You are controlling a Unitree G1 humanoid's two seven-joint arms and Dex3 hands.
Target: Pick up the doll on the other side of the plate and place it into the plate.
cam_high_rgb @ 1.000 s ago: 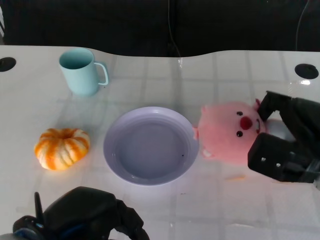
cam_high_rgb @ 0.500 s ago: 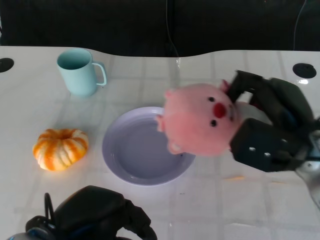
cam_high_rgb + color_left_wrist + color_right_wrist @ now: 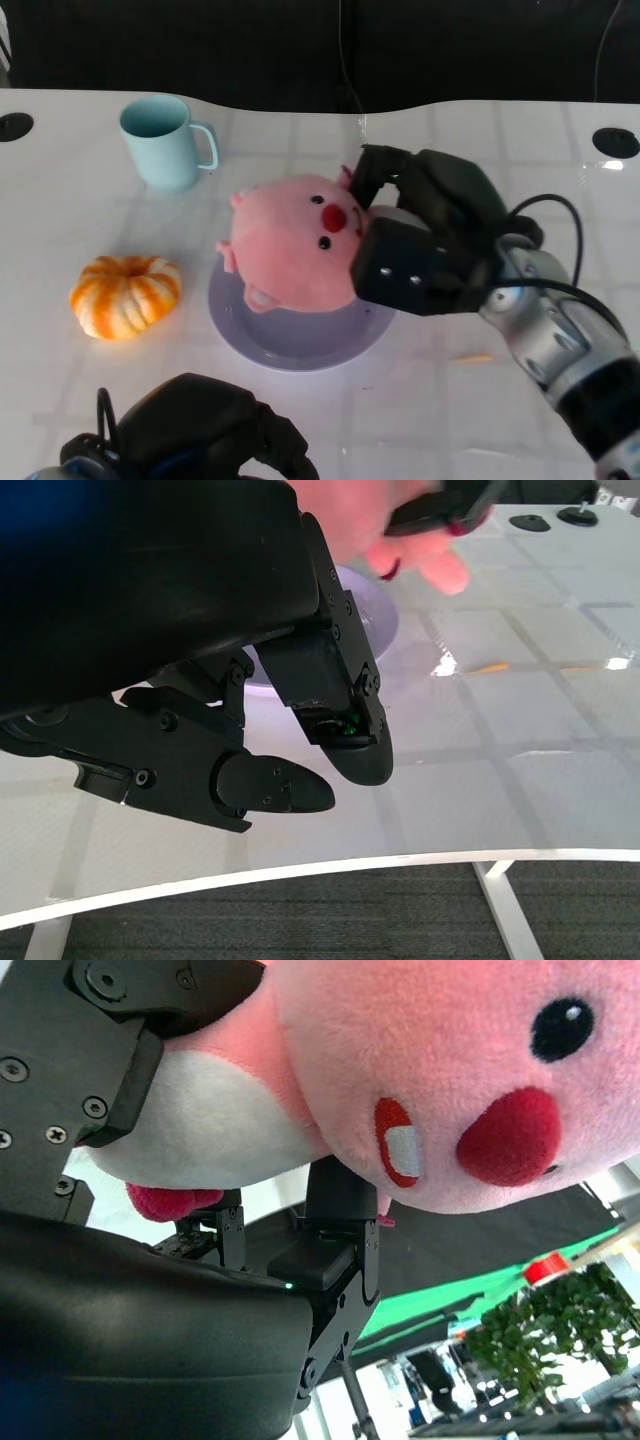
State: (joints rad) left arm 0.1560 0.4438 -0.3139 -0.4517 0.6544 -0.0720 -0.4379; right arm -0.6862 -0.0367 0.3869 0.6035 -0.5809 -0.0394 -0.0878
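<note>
Above the plate we hold the pink doll in our right hand, fingers wrapped around its back and underside; our right wrist view shows the doll pressed against the black fingers. We cannot tell whether the doll touches the plate or hangs just over it. Left of the plate an orange pumpkin lies on the white bench, and beyond the plate, toward its left, a pale blue mug stands upright. Nearer us than the plate, our left hand holds nothing, its fingers loosely apart above the bench.
</note>
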